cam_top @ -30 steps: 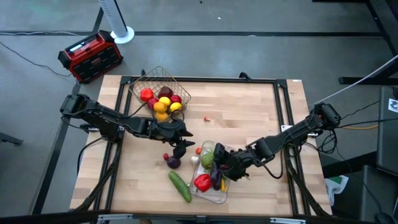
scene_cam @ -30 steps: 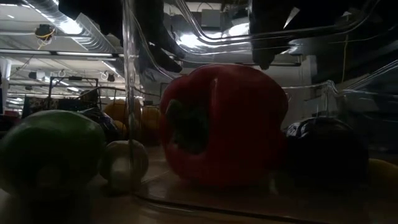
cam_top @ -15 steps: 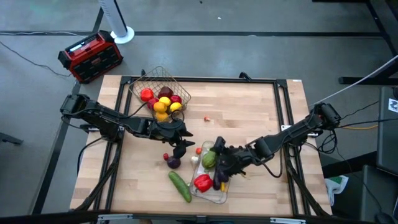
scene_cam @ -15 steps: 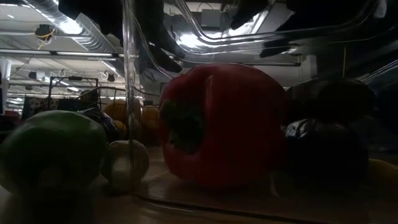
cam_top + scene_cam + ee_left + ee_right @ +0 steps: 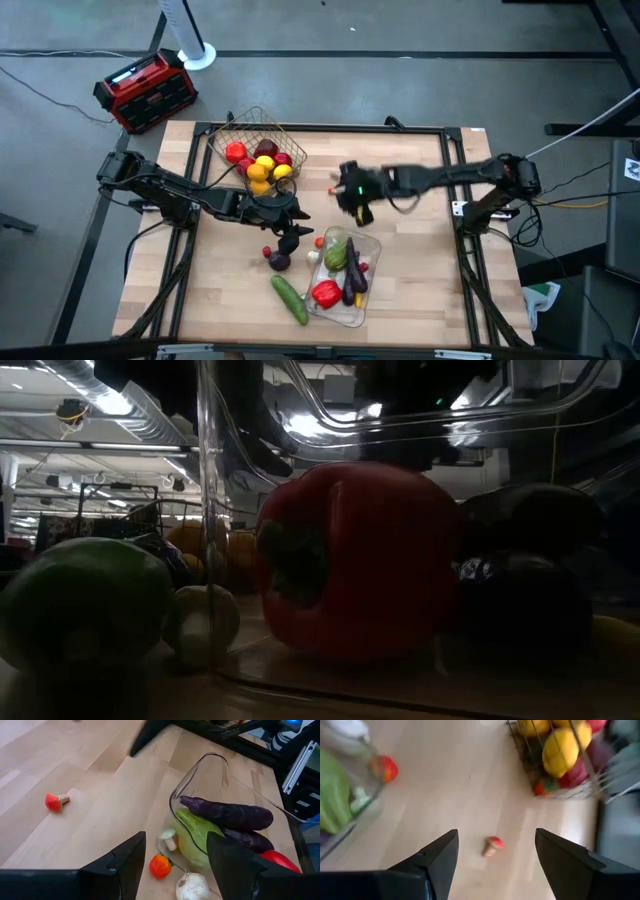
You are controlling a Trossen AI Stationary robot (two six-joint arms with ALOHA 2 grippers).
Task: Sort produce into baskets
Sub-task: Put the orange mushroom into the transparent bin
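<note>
While your left gripper (image 5: 291, 228) hovers spread and empty at 11 o'clock of the clear tray (image 5: 371, 247), the wire basket (image 5: 232, 129) sits at its 11 o'clock, full of round fruit. The tray holds the green squash (image 5: 336, 254), two eggplants (image 5: 227, 813) and the red pepper (image 5: 325, 293) (cucumber (image 5: 289, 299) outside). Your right gripper (image 5: 352, 201), fingers apart, hangs at the tray's 12 o'clock above a small red mushroom (image 5: 491, 845).

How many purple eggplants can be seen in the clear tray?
2. Both eggplants lie inside the tray, next to the green squash: one eggplant on top, the other eggplant just under it. A third could be hidden below.
</note>
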